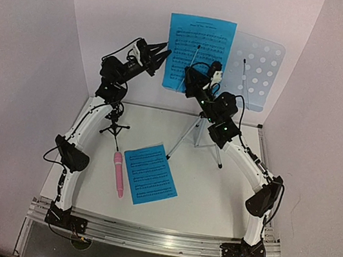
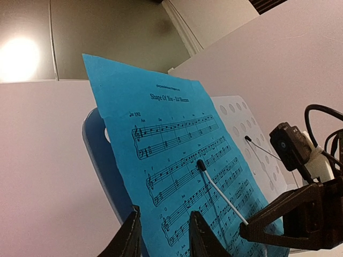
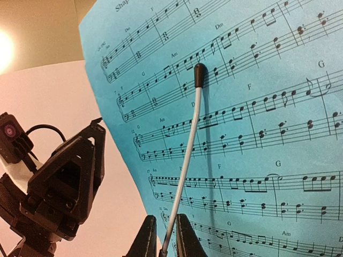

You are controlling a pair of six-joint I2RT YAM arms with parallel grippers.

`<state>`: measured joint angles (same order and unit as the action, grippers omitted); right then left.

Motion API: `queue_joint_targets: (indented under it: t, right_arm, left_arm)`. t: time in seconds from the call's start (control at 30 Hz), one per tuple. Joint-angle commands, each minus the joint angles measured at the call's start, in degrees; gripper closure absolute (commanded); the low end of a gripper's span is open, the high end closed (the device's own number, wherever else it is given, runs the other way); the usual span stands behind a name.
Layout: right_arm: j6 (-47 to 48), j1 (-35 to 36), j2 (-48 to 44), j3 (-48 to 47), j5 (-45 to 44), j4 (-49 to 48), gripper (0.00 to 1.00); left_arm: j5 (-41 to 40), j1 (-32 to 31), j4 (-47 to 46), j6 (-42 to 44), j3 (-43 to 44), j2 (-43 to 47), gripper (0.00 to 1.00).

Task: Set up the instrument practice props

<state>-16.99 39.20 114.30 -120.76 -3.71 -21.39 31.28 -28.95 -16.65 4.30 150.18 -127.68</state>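
Observation:
The pale-blue perforated music stand (image 1: 260, 71) rises on its silver tripod (image 1: 195, 134) at the back. One blue sheet-music page (image 1: 199, 36) (image 2: 161, 144) (image 3: 257, 134) leans on its left half. My left gripper (image 1: 160, 55) (image 2: 164, 214) is open, its jaws apart astride the page's left edge. My right gripper (image 1: 194, 79) (image 3: 165, 217) is narrowly open around the white page-holder wire (image 3: 187, 144) lying over the page. A second blue page (image 1: 150, 175) lies flat on the table, the pink microphone (image 1: 118, 173) to its left. The small black mic holder (image 1: 115, 126) stands by the left arm.
A second holder wire (image 1: 244, 78) lies against the bare right half of the stand. White walls (image 1: 22, 79) close in the back and both sides. The tripod's legs spread close under the right arm's forearm (image 1: 245, 156).

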Motion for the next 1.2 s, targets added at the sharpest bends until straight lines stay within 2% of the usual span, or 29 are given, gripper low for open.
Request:
queue_joint_targets:
  t: [0.0,0.17,0.43,0.57,0.6,0.63,0.7,0.73,0.83,1.0,1.17]
  right_arm:
    - [-0.2,0.1,-2.0,1.1,-0.1,-1.5,0.86]
    - [-0.4,0.2,-3.4,2.4,0.8,-2.2,0.82]
    - [1.3,0.2,-8.9,7.5,3.1,-2.1,0.68]
    - [2.9,0.2,-13.1,11.2,6.2,0.4,0.62]
    - [3.1,0.2,-14.2,11.7,7.0,2.1,0.58]
    - [3.3,0.2,-15.3,12.4,7.9,4.0,0.49]
    - [3.3,0.2,-17.7,14.1,9.8,8.3,0.25]
    - [3.1,0.2,-19.1,14.8,10.4,10.3,0.2]
    - [2.6,0.2,-22.5,17.9,13.1,17.2,0.18]
    - [1.4,0.3,-26.6,20.0,19.2,30.4,0.18]
    - [-1.7,0.2,-30.1,27.9,30.5,34.6,0.18]
  left_arm:
    - [-2.1,-0.2,-2.9,1.5,0.2,1.8,0.64]
    - [-1.6,-0.2,-3.3,2.0,-1.7,3.2,0.56]
    - [-3.9,-0.1,-2.6,4.2,-3.3,5.9,0.46]
    - [-2.8,0.4,1.3,5.3,-5.2,9.4,0.4]
    - [-2.6,0.6,2.6,5.5,-6.2,10.7,0.39]
    - [-2.4,0.9,3.5,5.6,-7.5,12.4,0.37]
    - [-2.0,1.6,4.5,5.6,-11.7,16.8,0.32]
    - [-1.4,2.2,4.9,5.3,-14.5,19.4,0.3]
    - [1.7,3.8,9.0,5.8,-20.2,26.0,0.24]
    - [3.8,4.7,23.2,11.8,-26.5,35.7,0.2]
    - [4.3,4.7,33.9,18.4,-41.5,49.0,0.19]
